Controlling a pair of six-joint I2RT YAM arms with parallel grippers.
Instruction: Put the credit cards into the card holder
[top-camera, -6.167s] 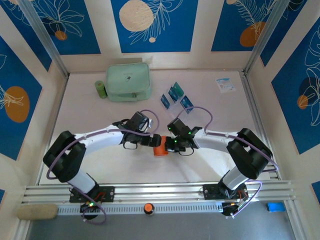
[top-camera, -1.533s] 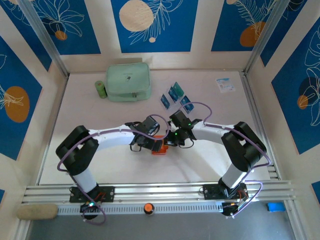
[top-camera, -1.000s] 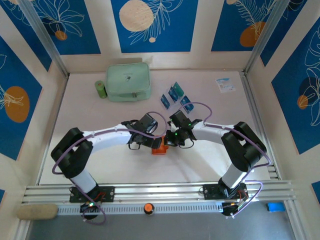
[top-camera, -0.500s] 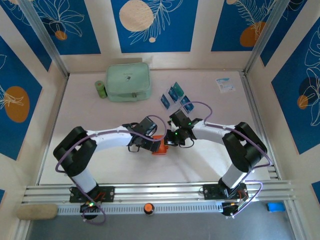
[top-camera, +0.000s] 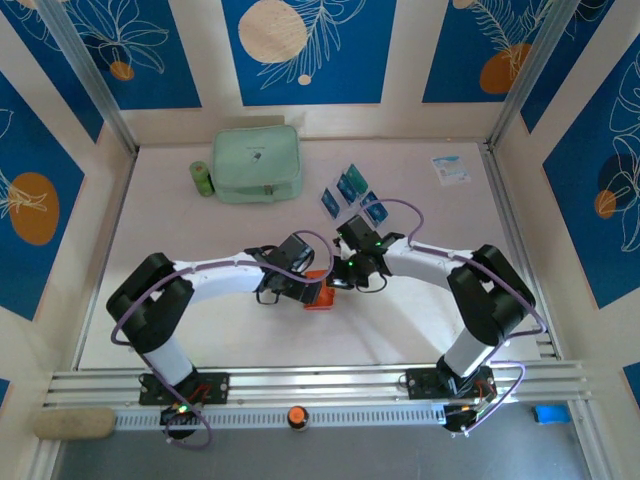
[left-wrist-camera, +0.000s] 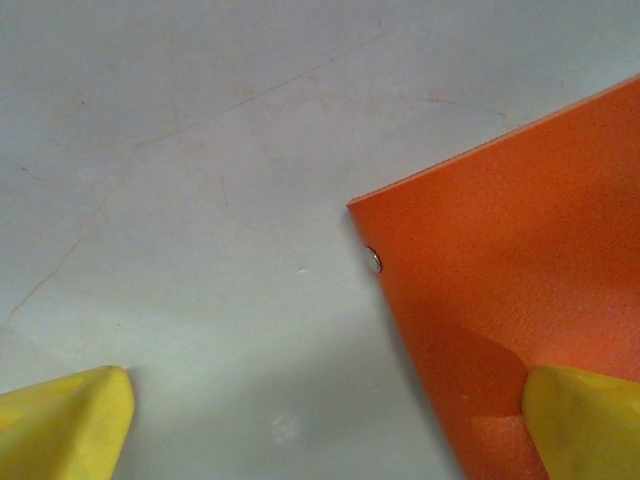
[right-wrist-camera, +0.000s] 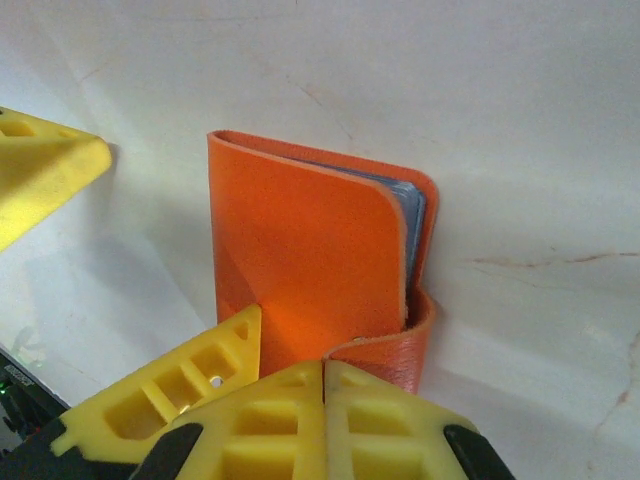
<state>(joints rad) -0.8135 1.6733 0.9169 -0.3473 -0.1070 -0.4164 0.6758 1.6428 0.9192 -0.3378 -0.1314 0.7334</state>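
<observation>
The orange card holder (top-camera: 317, 297) lies on the table between both grippers. In the right wrist view the card holder (right-wrist-camera: 300, 250) stands slightly open, with a blue card edge (right-wrist-camera: 413, 215) inside and its flap (right-wrist-camera: 395, 350) curled up. My right gripper (right-wrist-camera: 325, 385) is shut, its tips pressed against that flap. My left gripper (left-wrist-camera: 330, 440) is wide open; one fingertip (left-wrist-camera: 585, 420) rests on the card holder (left-wrist-camera: 500, 300) near its snap button (left-wrist-camera: 373, 261), the other fingertip (left-wrist-camera: 60, 430) is over bare table. Teal credit cards (top-camera: 348, 187) stand further back.
The cards sit in a clear rack (top-camera: 358, 203) behind my right gripper (top-camera: 340, 279). A mint-green pouch (top-camera: 257, 163) and a green roll (top-camera: 202, 178) lie at the back left. A white-and-blue leaflet (top-camera: 451, 168) is at the back right.
The left arm's elbow has shifted slightly to the right. The card holder stays where it was, but the right gripper has moved slightly back and up, and the left has turned and come down a little.
</observation>
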